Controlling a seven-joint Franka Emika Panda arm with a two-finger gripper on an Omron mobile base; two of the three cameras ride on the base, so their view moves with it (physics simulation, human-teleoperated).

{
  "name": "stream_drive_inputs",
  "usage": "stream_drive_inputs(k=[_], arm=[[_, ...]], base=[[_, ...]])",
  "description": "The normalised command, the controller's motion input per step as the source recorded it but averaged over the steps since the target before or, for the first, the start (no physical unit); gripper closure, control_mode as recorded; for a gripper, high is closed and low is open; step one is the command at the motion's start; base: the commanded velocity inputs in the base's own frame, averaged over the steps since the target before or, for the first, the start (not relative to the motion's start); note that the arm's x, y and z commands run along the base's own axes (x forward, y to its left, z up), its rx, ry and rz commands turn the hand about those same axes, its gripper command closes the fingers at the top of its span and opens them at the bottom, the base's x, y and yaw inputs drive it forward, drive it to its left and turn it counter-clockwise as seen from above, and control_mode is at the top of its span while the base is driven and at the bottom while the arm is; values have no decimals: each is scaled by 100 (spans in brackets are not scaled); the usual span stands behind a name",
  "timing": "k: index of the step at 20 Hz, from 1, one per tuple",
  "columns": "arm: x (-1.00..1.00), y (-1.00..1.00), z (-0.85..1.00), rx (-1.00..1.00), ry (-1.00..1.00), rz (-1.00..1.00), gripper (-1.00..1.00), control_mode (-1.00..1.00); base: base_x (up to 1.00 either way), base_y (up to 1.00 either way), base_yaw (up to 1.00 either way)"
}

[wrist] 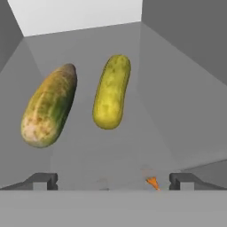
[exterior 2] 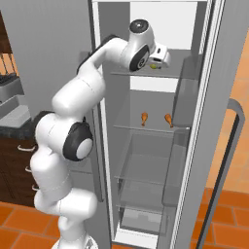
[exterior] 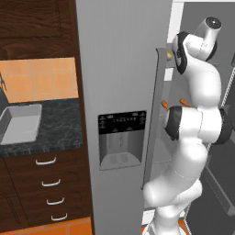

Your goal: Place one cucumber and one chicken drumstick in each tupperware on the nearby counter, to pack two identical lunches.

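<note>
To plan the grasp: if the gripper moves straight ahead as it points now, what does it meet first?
Probably the yellow-green cucumber, which lies nearly centred ahead of the open gripper. The darker cucumber sits off to its side. Depth is unclear.

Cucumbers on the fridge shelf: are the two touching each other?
Apart. The hand view shows a strip of bare grey shelf between the greener cucumber and the yellower cucumber along their whole length. The open pincer touches neither.

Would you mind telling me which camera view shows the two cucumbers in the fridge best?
The hand view: the greener cucumber and the yellower cucumber lie side by side, apart, ahead of the open tool. The right base view gives a green speck beside the hand.
</note>
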Motion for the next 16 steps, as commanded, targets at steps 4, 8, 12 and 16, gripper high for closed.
stream_drive_inputs(k=[4, 8, 12, 16], arm=[[63, -19, -4, 2, 0, 9, -100, -100], [66, -5, -5, 1, 0, 7, -100, -100], [64, -9, -3, 0, 2, 0, -100, -100], [48, -2, -23, 0, 5, 0, -100, -100]], base=[[0, 0, 0], [0, 0, 0], [0, 0, 0], [0, 0, 0]])
